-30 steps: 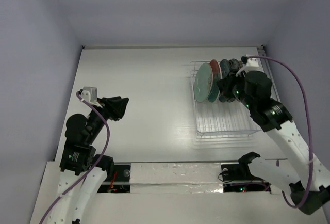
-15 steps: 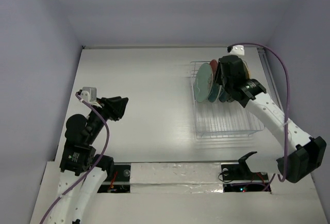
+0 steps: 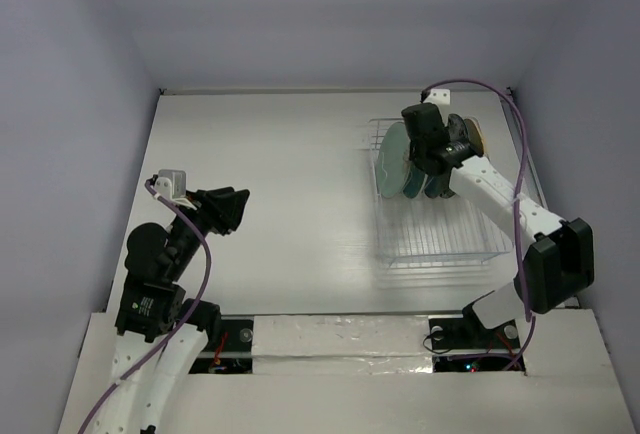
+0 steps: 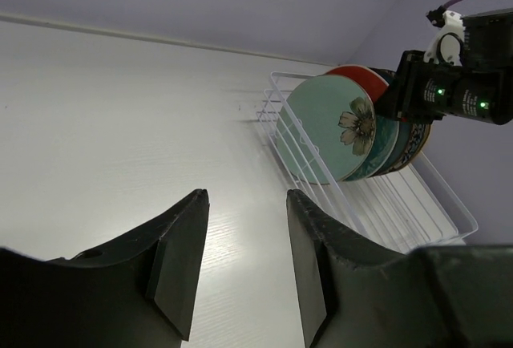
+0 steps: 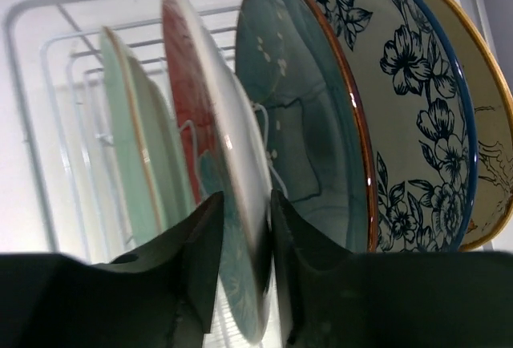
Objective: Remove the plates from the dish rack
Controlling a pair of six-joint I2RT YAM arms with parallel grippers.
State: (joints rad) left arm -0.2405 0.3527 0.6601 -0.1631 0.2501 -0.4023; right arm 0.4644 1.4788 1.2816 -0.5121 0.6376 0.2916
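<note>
Five plates stand on edge in the white wire dish rack (image 3: 435, 239) at the back right. In the right wrist view they run left to right: mint green (image 5: 124, 123), red (image 5: 183, 83), teal (image 5: 304, 123), blue-white patterned (image 5: 401, 107), tan-yellow (image 5: 481, 147). My right gripper (image 5: 246, 196) straddles the rim of the red plate from above, its fingers pressed against both faces. In the top view it (image 3: 414, 161) sits over the plates. My left gripper (image 4: 244, 196) is open and empty above the table at the left (image 3: 238, 209). It faces the mint plate (image 4: 333, 127).
The rack (image 4: 385, 212) extends toward the near side with empty slots. A purple cable loops over the right arm (image 3: 500, 104). White walls close the table at the back and both sides.
My right arm swung from the rack's right side to above the plates, and the gripper came down over the red plate's rim. The left arm has not moved.
</note>
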